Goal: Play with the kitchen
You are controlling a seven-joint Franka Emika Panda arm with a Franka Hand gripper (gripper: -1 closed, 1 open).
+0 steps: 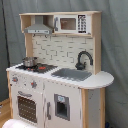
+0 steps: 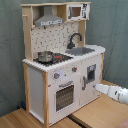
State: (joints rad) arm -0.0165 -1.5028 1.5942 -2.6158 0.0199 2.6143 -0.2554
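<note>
In the second exterior view, the toy kitchen [image 2: 62,60] stood central; the arm [image 2: 114,93] waited at four o'clock, jaws unseen, so I cannot tell. Reaching blindly could bump the cupboard door [image 2: 90,75].

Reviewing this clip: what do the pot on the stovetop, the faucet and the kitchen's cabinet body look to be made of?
The pot looks like metal: silvery with bright highlights. The faucet is black and seems matte; plastic or painted wood, can't tell. The kitchen looks like white-painted board with pale bare-wood edges and side posts.
</note>
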